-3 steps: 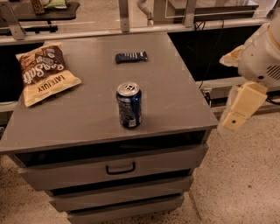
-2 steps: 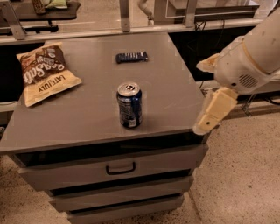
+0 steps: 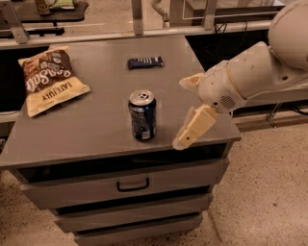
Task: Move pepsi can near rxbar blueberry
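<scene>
The pepsi can (image 3: 142,116) stands upright near the front middle of the grey cabinet top (image 3: 96,139); it is dark blue with a silver top. The rxbar blueberry (image 3: 145,62) lies flat near the back of the top, well behind the can. My gripper (image 3: 181,113) hangs over the front right part of the top, to the right of the can and apart from it. It is open and holds nothing. One cream finger (image 3: 195,127) points down and left toward the top's front edge.
A large tan and brown chip bag (image 3: 49,79) lies at the back left of the top. Drawers (image 3: 130,182) are below the top. Metal frame posts (image 3: 137,14) and a shelf stand behind. My arm (image 3: 260,67) reaches in from the right.
My arm and gripper have moved left from beside the cabinet to over its front right part, closer to the can. The can, the bar and the bag have not moved.
</scene>
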`<state>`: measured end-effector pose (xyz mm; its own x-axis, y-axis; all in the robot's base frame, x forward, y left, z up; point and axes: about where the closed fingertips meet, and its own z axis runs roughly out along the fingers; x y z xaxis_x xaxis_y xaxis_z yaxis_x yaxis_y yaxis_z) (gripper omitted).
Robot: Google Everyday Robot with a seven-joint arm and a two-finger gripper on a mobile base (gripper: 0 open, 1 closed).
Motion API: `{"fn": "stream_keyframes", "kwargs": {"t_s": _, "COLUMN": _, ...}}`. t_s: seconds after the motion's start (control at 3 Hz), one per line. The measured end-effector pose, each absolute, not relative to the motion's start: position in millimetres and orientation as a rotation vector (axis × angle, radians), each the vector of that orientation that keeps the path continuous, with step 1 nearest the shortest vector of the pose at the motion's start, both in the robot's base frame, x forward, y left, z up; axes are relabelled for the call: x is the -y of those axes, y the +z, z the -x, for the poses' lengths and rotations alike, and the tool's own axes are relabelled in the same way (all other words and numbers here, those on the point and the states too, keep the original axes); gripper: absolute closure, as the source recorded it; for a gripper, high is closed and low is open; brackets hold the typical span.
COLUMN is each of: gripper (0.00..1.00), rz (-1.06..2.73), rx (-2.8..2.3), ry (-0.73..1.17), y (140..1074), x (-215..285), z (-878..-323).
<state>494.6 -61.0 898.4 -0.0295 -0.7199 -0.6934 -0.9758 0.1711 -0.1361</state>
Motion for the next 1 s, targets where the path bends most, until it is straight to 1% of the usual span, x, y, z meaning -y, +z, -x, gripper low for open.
{"fn": "stream_keyframes", "kwargs": {"t_s": 0.67, "gripper": 0.00, "rz": 1.526, "rx": -1.682, "ry": 0.694, "y": 875, "x": 5, "z": -497}}
{"fn": "stream_keyframes", "kwargs": {"t_s": 1.0, "gripper": 0.13, "rz": 1.465, "rx": -1.630, "ry": 0.755, "y": 875, "x": -16, "z": -504}}
